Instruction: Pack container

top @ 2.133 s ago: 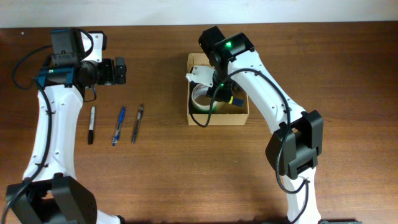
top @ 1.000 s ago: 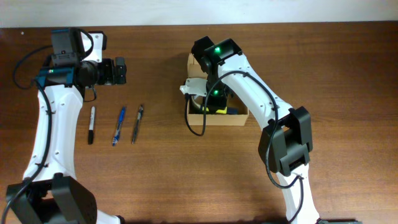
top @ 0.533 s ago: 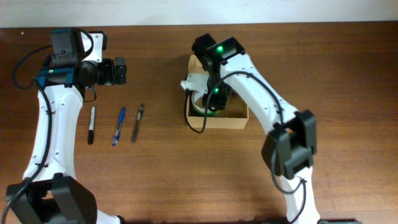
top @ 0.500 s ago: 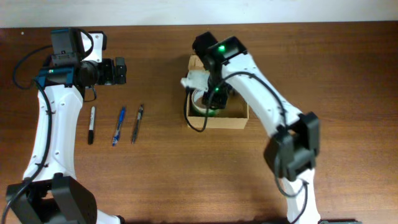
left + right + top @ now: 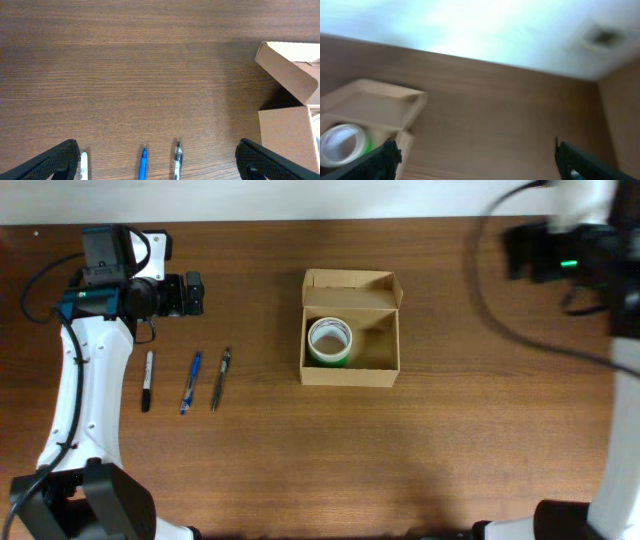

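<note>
One right gripper (image 5: 479, 165), blurred, fingertips (image 5: 380, 159) in view.

I see a brown wood-grain table (image 5: 250, 470) under even light; beyond the table's far edge runs a pale, bright strip (image 5: 250, 198).

Even, fairly bright light falls from above on the table (image 5: 250, 450), and the shadows in the overhead view are soft and faint. Most of that view is sharp, but the right arm (image 5: 575, 265) at the far right is smeared into streaks. Inside the container (image 5: 350, 376) the right half lies in shade. The left wrist view is crisp, with a dark shadow beneath the flap (image 5: 287, 70). The right wrist view is blurred throughout, and its pale wall (image 5: 470, 25) is washed out.
</note>
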`<control>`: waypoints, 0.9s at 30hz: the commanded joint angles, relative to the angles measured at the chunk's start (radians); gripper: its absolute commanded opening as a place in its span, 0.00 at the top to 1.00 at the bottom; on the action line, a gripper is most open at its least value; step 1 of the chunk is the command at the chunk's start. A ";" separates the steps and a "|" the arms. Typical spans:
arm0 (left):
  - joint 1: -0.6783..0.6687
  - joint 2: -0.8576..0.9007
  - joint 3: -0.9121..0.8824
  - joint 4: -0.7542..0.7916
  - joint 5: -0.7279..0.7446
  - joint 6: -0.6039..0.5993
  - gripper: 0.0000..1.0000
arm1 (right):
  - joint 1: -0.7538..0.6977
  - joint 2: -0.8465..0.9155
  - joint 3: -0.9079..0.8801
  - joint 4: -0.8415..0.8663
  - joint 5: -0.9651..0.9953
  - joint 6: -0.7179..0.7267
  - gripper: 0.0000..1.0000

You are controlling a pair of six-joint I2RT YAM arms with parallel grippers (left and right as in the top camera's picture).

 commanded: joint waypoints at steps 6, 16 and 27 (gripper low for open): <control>0.002 0.008 0.013 -0.093 0.026 0.016 0.01 | -0.323 0.148 -0.045 -0.005 -0.083 0.198 0.01; 0.003 0.007 0.013 -0.235 -0.266 0.018 0.06 | -0.392 0.215 -0.045 -0.009 -0.083 0.212 0.01; 0.116 0.173 0.013 -0.417 -0.302 0.152 0.16 | -0.392 0.217 -0.045 -0.009 -0.083 0.212 0.01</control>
